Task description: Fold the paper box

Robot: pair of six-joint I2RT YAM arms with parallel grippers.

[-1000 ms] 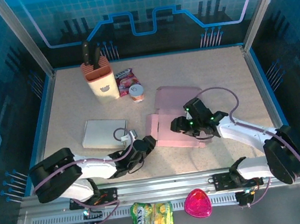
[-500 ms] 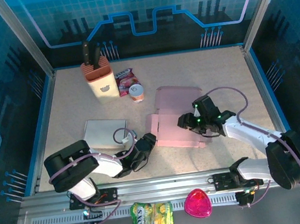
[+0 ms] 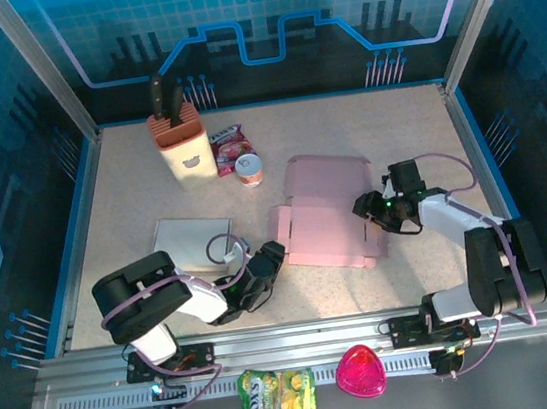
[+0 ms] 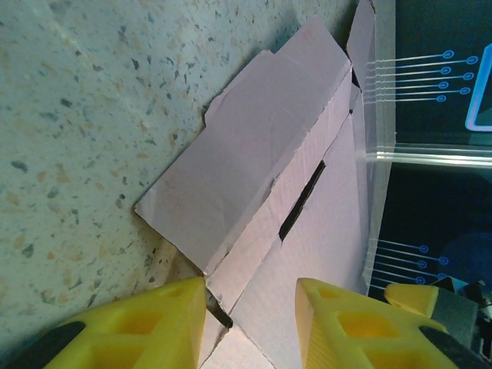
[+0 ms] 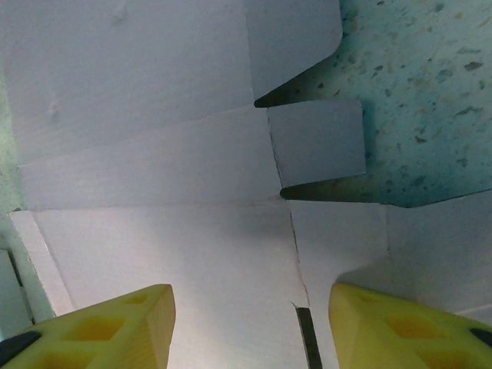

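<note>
Paper box [image 3: 321,216] lying flat and unfolded on the tabletop [image 3: 406,137], our left hand [image 3: 271,257] partly open at its near-left corner, our right hand [image 3: 365,204] spread wide over its right edge.

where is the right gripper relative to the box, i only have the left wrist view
Observer: In the top view the right gripper is at the right edge of the paper box, across from the left gripper at its near-left corner.
Operator: is it holding a flap
Observer: No. Its wrist view shows its fingers spread wide above the card, with nothing pinched.
Operator: anything close to the box on my side
Observer: A flat white board lies on the table just left of the box.
</note>
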